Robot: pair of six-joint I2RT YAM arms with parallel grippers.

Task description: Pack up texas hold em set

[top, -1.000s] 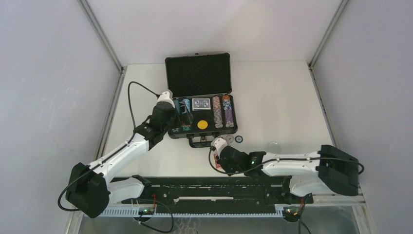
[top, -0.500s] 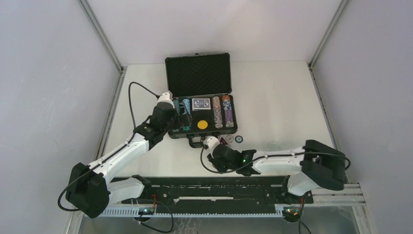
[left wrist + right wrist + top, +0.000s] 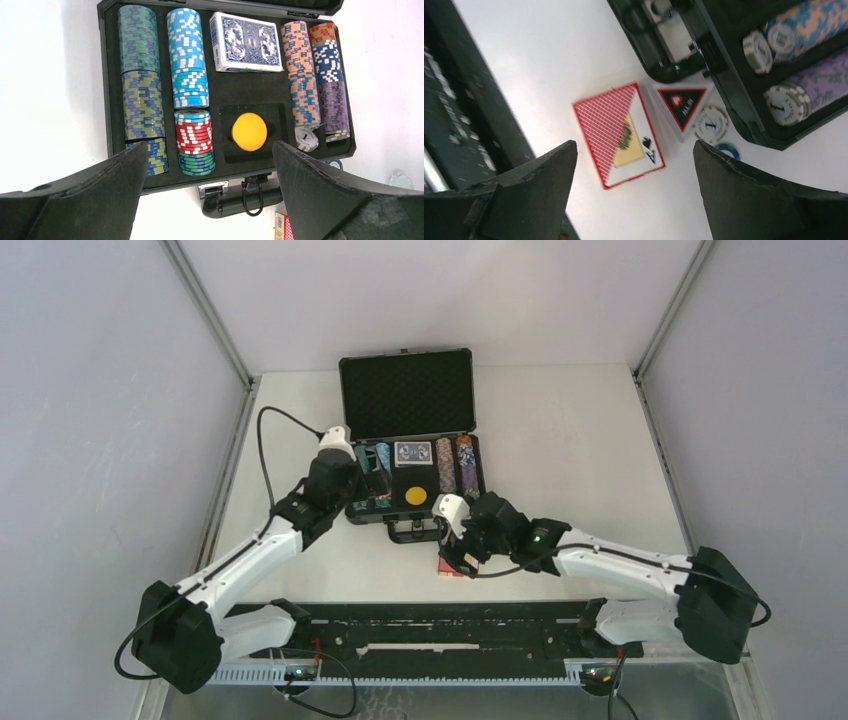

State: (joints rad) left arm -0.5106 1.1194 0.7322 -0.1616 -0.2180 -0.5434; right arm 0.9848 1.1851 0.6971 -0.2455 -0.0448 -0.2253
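The black briefcase [image 3: 409, 395] lies open at mid-table, lid up, its foam tray [image 3: 107, 100] holding rows of poker chips [image 3: 186, 65], a blue card deck [image 3: 246, 42] and a yellow round button [image 3: 249, 131]. My left gripper [image 3: 210, 146] hovers open over the case's front left, nothing between its fingers. A red card deck [image 3: 618, 132] lies flat on the table before the case handle [image 3: 240, 200]. Beside it are a triangular button [image 3: 683, 104] and two loose chips [image 3: 711, 124]. My right gripper [image 3: 634, 146] hangs open above the red deck [image 3: 450, 568], apart from it.
A black rail [image 3: 430, 625] runs along the near table edge, close in front of the red deck. A small clear object [image 3: 562, 538] lies on the white table right of the case. Grey walls and metal posts enclose the table.
The right gripper has gone from nearly shut to wide open and lifted toward the case, leaving the red deck on the table. The left arm has hardly moved.
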